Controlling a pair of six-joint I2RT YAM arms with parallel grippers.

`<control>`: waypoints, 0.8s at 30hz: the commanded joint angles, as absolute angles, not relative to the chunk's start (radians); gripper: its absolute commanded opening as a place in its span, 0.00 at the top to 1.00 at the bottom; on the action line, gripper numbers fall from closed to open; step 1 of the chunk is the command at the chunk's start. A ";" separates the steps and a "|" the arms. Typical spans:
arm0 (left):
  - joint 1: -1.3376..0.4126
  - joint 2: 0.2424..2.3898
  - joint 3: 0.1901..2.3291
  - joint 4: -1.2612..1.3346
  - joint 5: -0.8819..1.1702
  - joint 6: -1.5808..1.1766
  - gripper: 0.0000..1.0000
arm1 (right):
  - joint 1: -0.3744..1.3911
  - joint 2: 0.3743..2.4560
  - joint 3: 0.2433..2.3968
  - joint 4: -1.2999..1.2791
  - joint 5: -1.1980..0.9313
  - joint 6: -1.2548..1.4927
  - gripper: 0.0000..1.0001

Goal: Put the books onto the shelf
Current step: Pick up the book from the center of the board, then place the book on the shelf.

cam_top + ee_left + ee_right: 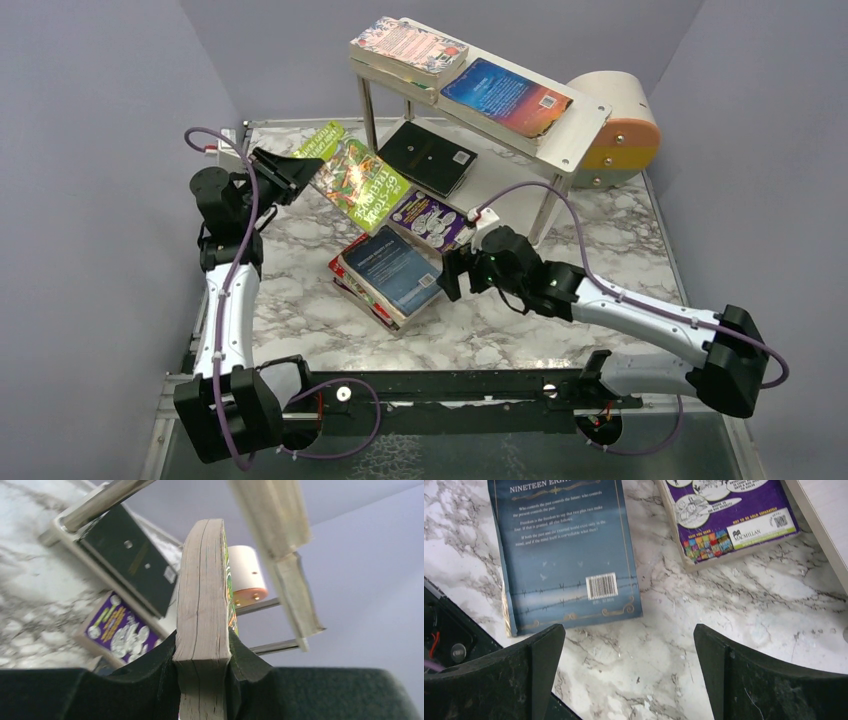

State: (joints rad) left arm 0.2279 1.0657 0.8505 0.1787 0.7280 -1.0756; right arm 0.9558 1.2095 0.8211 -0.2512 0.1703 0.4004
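My left gripper [300,170] is shut on a green book [355,178], held off the table left of the shelf [575,135]; the left wrist view shows its page edge [202,595] pinched between both pads. A pink-patterned book [408,45] and a blue-and-orange book [505,96] lie on the shelf's top board. A black book [428,157] lies on the lower board. A purple cartoon book [430,220] and a blue book [392,270] atop a red one lie on the marble. My right gripper [452,272] hangs open beside the blue book [561,550], with bare marble between its fingers.
A round beige-and-orange cylindrical box [620,130] stands behind the shelf's right end. Grey walls close in the table on three sides. The purple book [729,517] lies against the shelf's lower board [824,515]. A black rail [450,385] runs along the near edge.
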 commanded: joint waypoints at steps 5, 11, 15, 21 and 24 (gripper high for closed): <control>0.231 1.067 1.104 0.429 0.655 -1.408 1.00 | 0.963 1.054 0.745 -0.310 0.208 0.413 0.00; 0.177 1.153 1.316 0.436 0.550 -1.464 1.00 | 0.968 1.013 0.721 -0.314 0.206 0.418 0.00; 0.075 1.206 1.420 0.406 0.429 -1.459 1.00 | 0.976 0.983 0.705 -0.318 0.205 0.427 0.00; -0.180 1.316 1.595 0.269 0.154 -1.339 1.00 | 0.982 0.932 0.686 -0.342 0.220 0.436 0.00; -0.307 1.375 1.661 0.256 0.022 -1.293 1.00 | 0.984 0.902 0.676 -0.355 0.226 0.443 0.00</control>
State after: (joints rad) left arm -0.1764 1.3296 1.5570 0.2653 0.2924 -1.3510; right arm 0.9764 0.9485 0.6964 -0.3267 0.1909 0.4221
